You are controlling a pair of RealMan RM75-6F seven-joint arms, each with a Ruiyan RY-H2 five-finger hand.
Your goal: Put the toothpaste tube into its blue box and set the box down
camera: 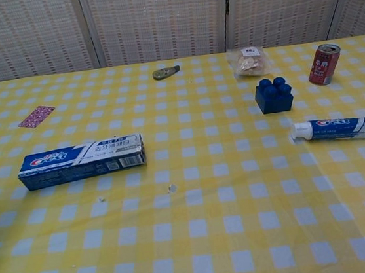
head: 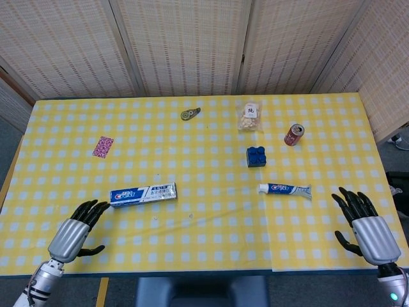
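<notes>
The head view looked steeply down from above the near edge, taking in the whole yellow-and-white checked table (head: 211, 160) up to the woven screen panels (head: 185, 45) behind it. The chest view sat low and close, facing across the tabletop toward the same screens. Both views shared the long blue cardboard toothpaste box (head: 143, 194) and the white toothpaste tube (camera: 340, 128).

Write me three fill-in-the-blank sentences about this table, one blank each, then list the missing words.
1. The toothpaste tube lies nearer the robot's ____ hand.
2. The blue box lies flat on the table, and the left hand holds ____.
3. The red can stands just behind the blue ____.

Missing words: right; nothing; block
</notes>
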